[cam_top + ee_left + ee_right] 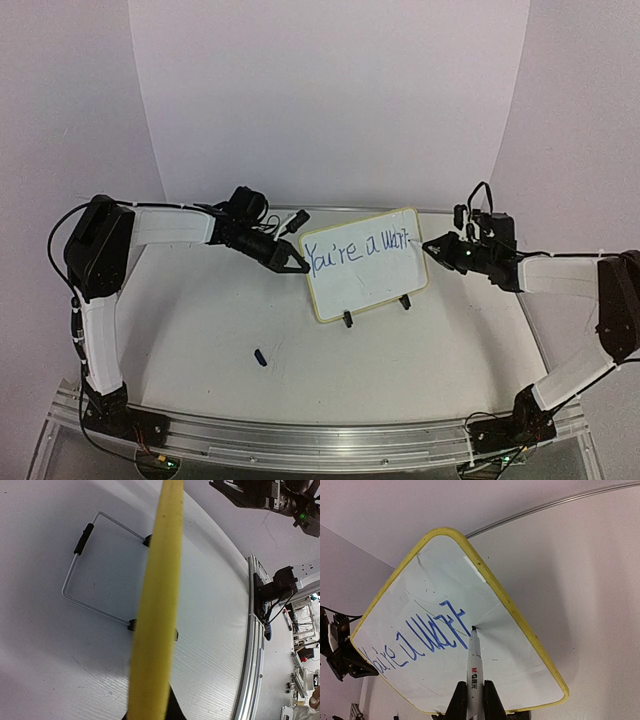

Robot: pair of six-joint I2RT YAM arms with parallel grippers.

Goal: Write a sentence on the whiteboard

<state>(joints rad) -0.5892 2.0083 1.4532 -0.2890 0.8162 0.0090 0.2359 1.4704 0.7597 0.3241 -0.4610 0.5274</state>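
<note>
The whiteboard (365, 265) stands tilted on two black clip feet in the middle of the table. The blue sentence (358, 248) reads "You're a" plus a further word along the top. My left gripper (303, 266) is shut on the board's left yellow rim (156, 600), which fills the left wrist view. My right gripper (432, 247) is shut on a white marker (474, 672). The marker tip (473, 628) touches the board (520, 655) just past the last letters (437, 630); the board also shows its yellow rim there.
A small blue marker cap (260, 357) lies on the table in front of the board. A wire stand (85, 575) props the board from behind. The aluminium rail (300, 440) runs along the near table edge.
</note>
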